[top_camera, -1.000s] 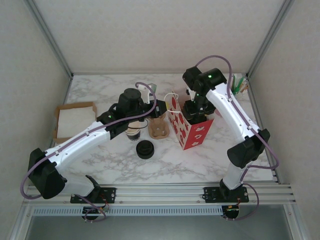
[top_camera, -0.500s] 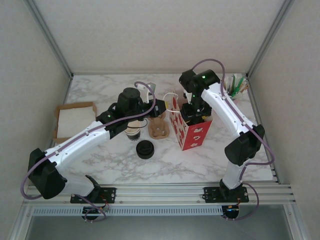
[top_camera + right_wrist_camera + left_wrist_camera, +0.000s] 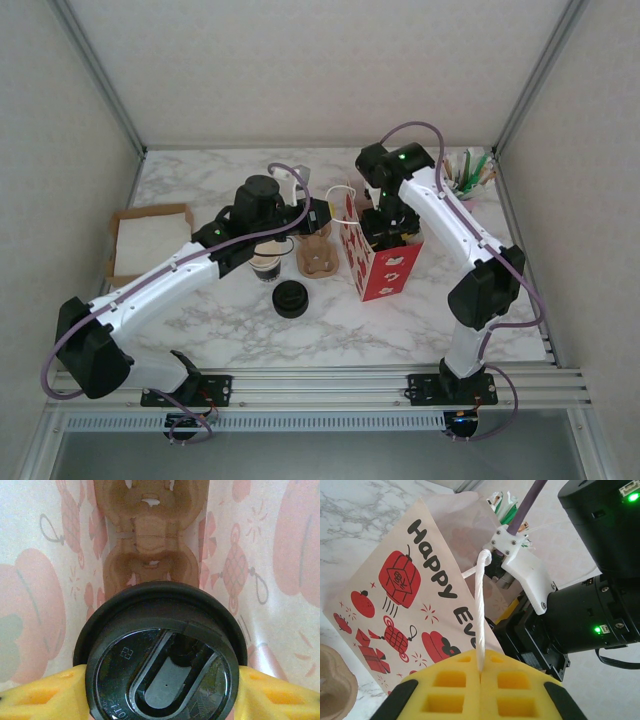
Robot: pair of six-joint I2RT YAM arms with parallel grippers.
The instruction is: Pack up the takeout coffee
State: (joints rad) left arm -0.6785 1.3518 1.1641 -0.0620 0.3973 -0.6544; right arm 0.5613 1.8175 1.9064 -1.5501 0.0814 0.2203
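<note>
The takeout coffee (image 3: 162,665) shows from above as a round black lid; its wall is hidden under that lid. My right gripper (image 3: 160,696) is shut on it, one yellow pad (image 3: 40,697) on each side. Cup and gripper (image 3: 390,228) are down inside the red-and-white paper bag (image 3: 382,268). The bag's printed walls (image 3: 40,580) rise around the cup, and a brown pulp carrier (image 3: 150,530) lies beyond it. My left gripper (image 3: 481,672) is shut on the bag's white twisted handle (image 3: 481,605) and holds it up beside the bag (image 3: 405,590).
On the marble table (image 3: 330,335), left of the bag, stand a brown carrier (image 3: 316,258), a lidless cup (image 3: 266,268) and a loose black lid (image 3: 290,299). A cardboard box of napkins (image 3: 150,238) sits far left. A holder of sticks (image 3: 468,175) stands back right.
My right arm has shifted slightly left and lowered the coffee deeper into the bag. The left arm has kept still on the handle.
</note>
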